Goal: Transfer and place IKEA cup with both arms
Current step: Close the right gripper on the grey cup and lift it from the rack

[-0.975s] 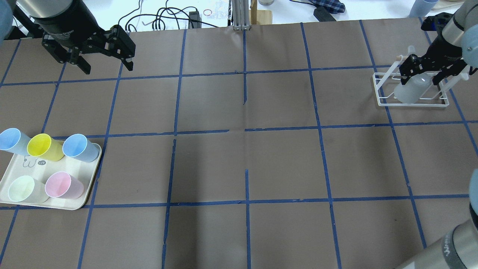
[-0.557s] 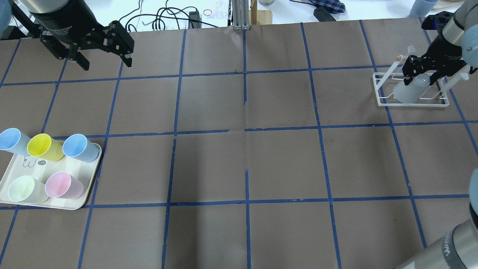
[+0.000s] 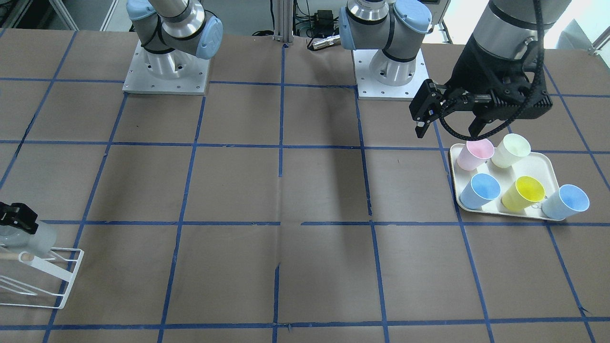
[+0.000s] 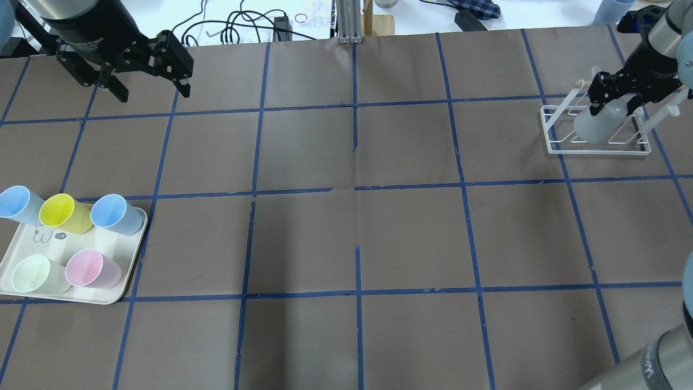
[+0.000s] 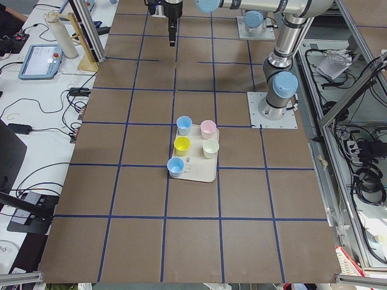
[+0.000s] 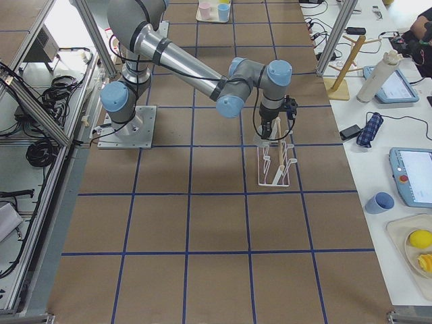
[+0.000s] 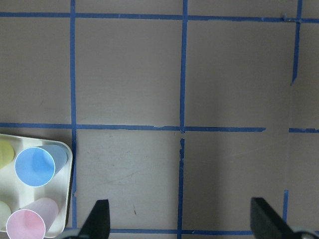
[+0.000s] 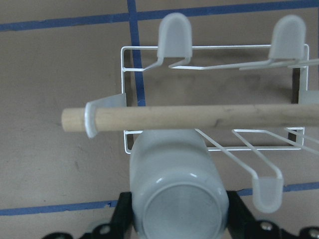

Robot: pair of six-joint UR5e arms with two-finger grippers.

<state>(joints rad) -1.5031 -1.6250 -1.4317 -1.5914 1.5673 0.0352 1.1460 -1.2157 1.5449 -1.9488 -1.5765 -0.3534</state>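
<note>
The IKEA cup (image 4: 595, 127) is pale grey-white and stands mouth-down in the white wire rack (image 4: 552, 146) at the table's far right. My right gripper (image 4: 614, 105) is shut on the cup near its base. In the right wrist view the cup (image 8: 177, 194) sits between the two black fingers (image 8: 122, 216), its base toward the camera, just below the rack's wooden dowel (image 8: 199, 117). The cup also shows at the edge of the front-facing view (image 3: 33, 238). My left gripper (image 4: 146, 89) is open and empty, high over the table's far left; it shows in the front-facing view (image 3: 450, 128) too.
A cream tray (image 4: 127, 281) at the front left holds two light-blue cups (image 4: 116, 214), a yellow cup (image 4: 65, 213), a pink cup (image 4: 92, 269) and a cream-green cup (image 4: 35, 274). Cables and a wooden stand lie beyond the table's far edge.
My right gripper has closed on the cup. My left gripper has shifted slightly toward the far edge and stays open.
</note>
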